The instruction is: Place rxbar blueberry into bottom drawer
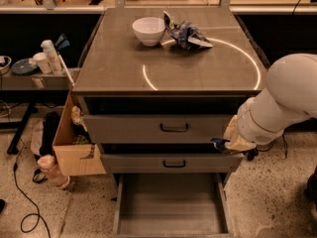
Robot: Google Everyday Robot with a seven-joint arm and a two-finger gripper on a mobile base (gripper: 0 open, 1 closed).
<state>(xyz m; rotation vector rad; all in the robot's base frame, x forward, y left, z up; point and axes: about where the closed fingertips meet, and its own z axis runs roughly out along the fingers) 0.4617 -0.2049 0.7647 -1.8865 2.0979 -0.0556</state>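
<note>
The gripper [229, 142] is on the right side of the grey cabinet [124, 68], at the end of a big white arm [282, 98] that comes in from the right. It sits in front of the right edge of the cabinet, level with the gap between the top drawer [129, 129] and the middle drawer [133, 162]. It is pinching the rxbar blueberry [219, 143], a small dark blue bar that pokes out to the left from its tip. The bar is up in the air and not lying on anything. It is over the right end of the middle drawer. The bottom drawer [171, 202] is pulled out wide below it, and its grey floor is bare. The bar is higher than that drawer and near its right side. The two upper drawers are pulled out a little, and each has a black handle in the middle. On top of the cabinet stand a white bowl [148, 30] and, just beside it on the right, a crinkly blue and white bag [187, 34]. A brown cardboard box [69, 148] stands on the floor, against the left side of the cabinet.
</note>
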